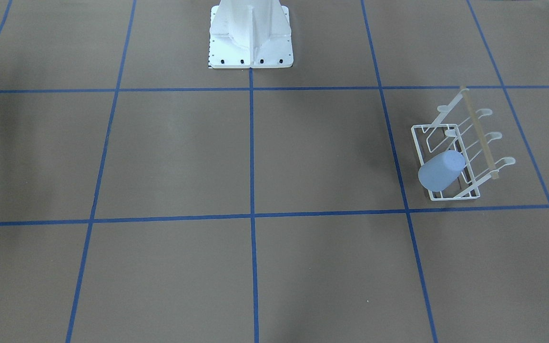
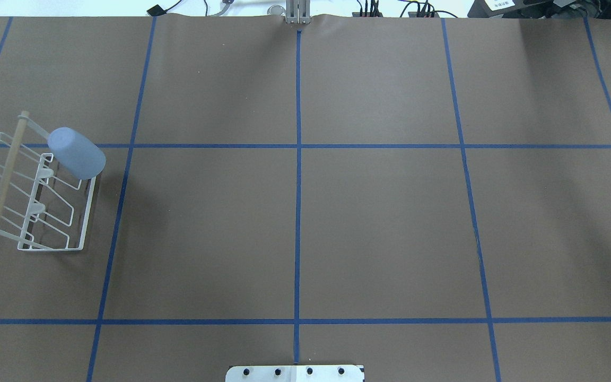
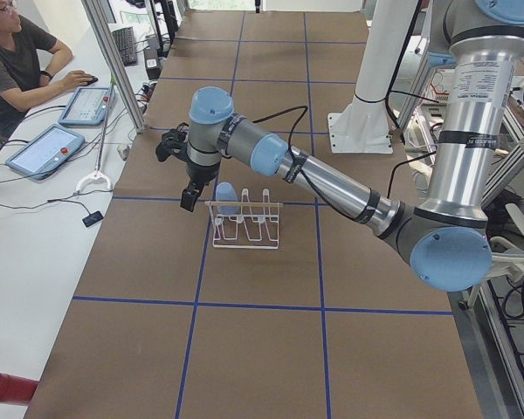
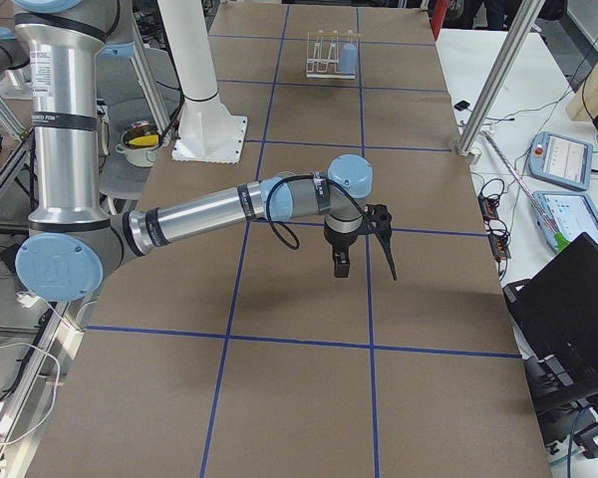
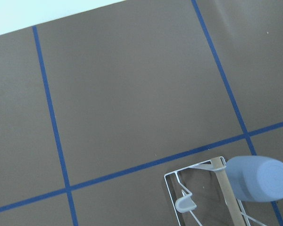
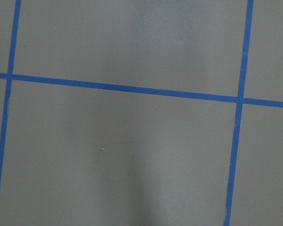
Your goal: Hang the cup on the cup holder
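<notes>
Brown tabletop, blue-taped grid. Light blue cup sits tilted, base up, on end prong of cup holder. Left arm outstretched, left gripper near cup. Right arm outstretched, right gripper mid-table. Both are spread open.

Left arm, silver tubes with pale blue joint caps: upright column at the robot side, forearm stretched almost level outward, wrist bent down.
Left gripper, black: hangs pointing downward; fingers spread wide.
Right arm, same build: forearm stretched almost level outward.
Right gripper, black: points downward in the air; fingers spread wide.
</notes>
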